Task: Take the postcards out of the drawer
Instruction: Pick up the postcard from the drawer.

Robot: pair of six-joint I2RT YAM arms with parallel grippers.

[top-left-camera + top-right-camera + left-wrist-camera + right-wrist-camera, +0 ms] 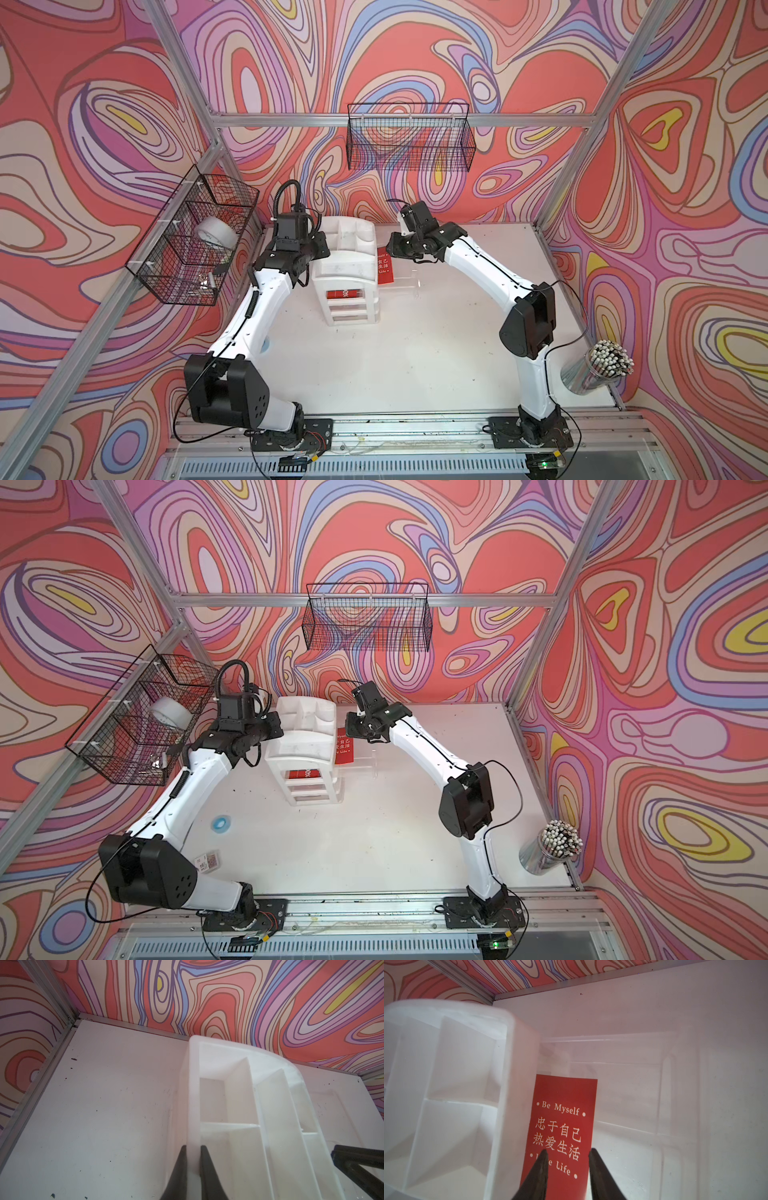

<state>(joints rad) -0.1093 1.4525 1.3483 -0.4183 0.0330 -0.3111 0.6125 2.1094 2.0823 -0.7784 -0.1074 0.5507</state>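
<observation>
A: Call the back wall 12. Where's the card (pixel 564 1095)?
B: Flat in the clear drawer (pixel 623 1093), which sticks out of the unit (pixel 345 266) toward 3. Its long axis runs 12 to 6, print up.
A: And from the right jaws?
B: Straight beneath them. In the right wrist view the tips hang over the "Love Life" line, toward the card's 6 end. One tip is over the red face, the other at its 3 edge. They stand partly open with nothing gripped. Whether they touch the card I can't tell.
A: So the gap lies across the short side?
B: Yes, 9 to 3. I judge that suits taking the free 3 edge, since the 9 edge is hidden behind the unit's wall.
A: The left jaws?
B: Nearly closed on the unit's 9-side rim, steadying it, I'd say. So the right arm (pixel 478 266) is nearer.
A: More cards?
B: A second card (pixel 347 294) shows red through the unit's front, at 6. A third I can't see.
</observation>
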